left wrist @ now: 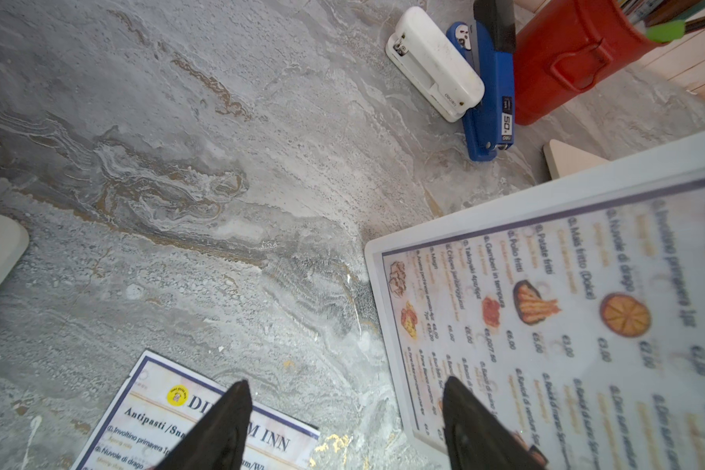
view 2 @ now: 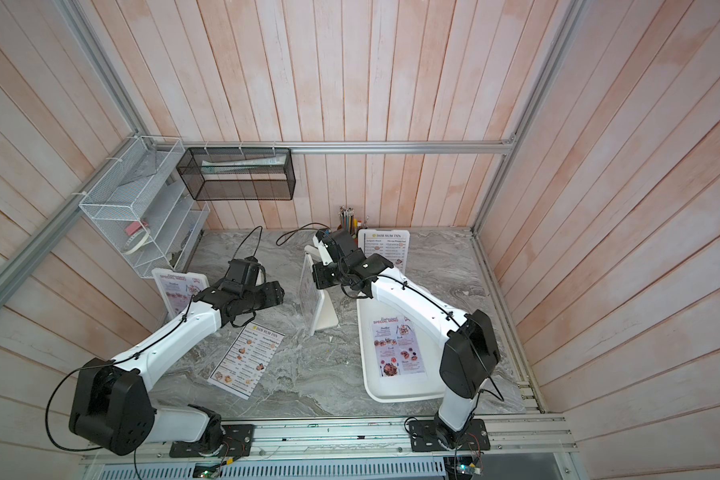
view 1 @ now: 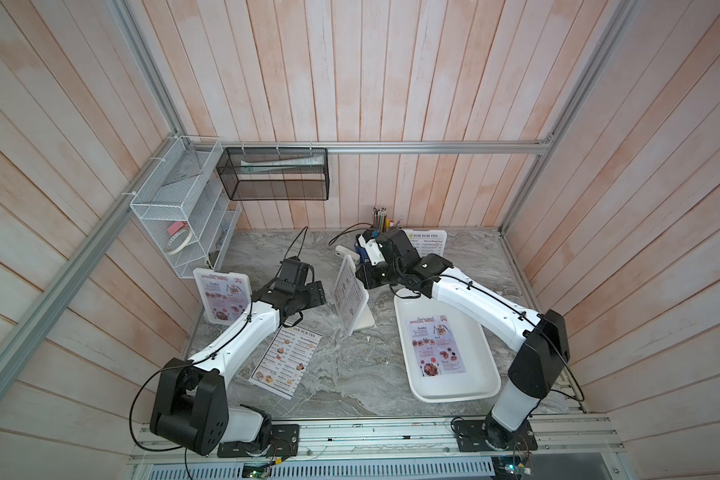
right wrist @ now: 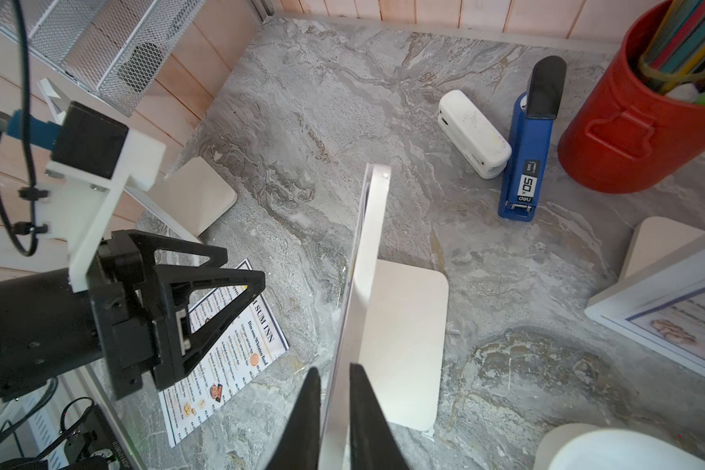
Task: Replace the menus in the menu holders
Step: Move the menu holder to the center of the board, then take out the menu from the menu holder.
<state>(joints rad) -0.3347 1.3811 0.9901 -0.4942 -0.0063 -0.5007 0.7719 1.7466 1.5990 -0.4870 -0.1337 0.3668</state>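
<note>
1. Grey marble tabletop (view 1: 350,374) carries three white menu holders, a shallow white tray (view 1: 481,384) and one loose sheet
2. Near the table's centre the middle menu holder (view 1: 364,321) stands upright on its flat foot, just beside the tray's far corner. The left wrist view shows a white price sheet (left wrist: 546,325) with food photos inside it
3. Over that holder's top edge sits the right gripper (right wrist: 334,368), its jaws drawn narrow, one finger against each face of the panel
4. Above bare marble hovers the left gripper (left wrist: 346,382), jaws spread wide and holding nothing. It is between the middle menu holder and the loose DIM SUM INN sheet (view 1: 285,361), which lies flat on the table beside the left arm
5. By the left wall stands the left menu holder (view 1: 219,319), with a pinkish SPECIAL MENU sheet (view 1: 223,297) in it
6. At the back, partly hidden by the right arm, stands the far menu holder (view 1: 445,243), showing a framed DIM SUM INN sheet (view 1: 431,243)
7. Face up in the tray lies the tray's SPECIAL MENU sheet (view 1: 437,351)
8. Behind the middle menu holder, a white stapler (right wrist: 475,134), a blue stapler (right wrist: 526,162) and a red pot (right wrist: 635,122) of pencils sit close together
</note>
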